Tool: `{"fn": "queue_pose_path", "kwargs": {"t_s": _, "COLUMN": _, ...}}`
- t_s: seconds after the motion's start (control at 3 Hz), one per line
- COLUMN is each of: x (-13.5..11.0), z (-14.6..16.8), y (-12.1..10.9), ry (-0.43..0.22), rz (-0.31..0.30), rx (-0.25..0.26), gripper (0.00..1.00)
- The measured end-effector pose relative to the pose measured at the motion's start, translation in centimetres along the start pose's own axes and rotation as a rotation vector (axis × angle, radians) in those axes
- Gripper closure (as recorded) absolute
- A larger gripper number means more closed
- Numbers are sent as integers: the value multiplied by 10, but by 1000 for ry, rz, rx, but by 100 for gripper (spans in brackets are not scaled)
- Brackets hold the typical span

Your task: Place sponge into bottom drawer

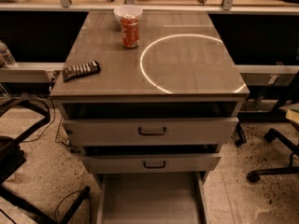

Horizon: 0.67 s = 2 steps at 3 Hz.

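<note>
The bottom drawer (149,199) is pulled wide open at the foot of the grey cabinet, and its flat floor is bare. A yellow-green sliver at the right edge of the camera view, level with the top drawer, looks like the sponge (294,114); most of it is cut off. My gripper is out of view past the right edge, so I see no fingers.
The top drawer (150,131) and middle drawer (152,163) stand slightly open above it. On the cabinet top (187,64) are a red can (130,31), a white bowl (127,11) and a dark remote-like object (81,70). Chair bases stand at left (23,143) and right (275,160).
</note>
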<state>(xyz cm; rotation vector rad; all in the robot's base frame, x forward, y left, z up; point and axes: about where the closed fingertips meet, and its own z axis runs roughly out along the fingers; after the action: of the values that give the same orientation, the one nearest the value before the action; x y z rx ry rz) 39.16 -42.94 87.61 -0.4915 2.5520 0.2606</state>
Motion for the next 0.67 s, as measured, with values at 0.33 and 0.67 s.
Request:
{"fn": "queue_pose_path", "kwargs": {"t_s": 0.33, "x": 0, "z": 0, "y": 0, "ry": 0, "rz": 0, "rx": 0, "gripper": 100}}
{"fn": "queue_pose_path", "kwargs": {"t_s": 0.67, "x": 24, "z": 32, "y": -8, "ry": 24, "rz": -18, "rx": -54, "gripper": 100}}
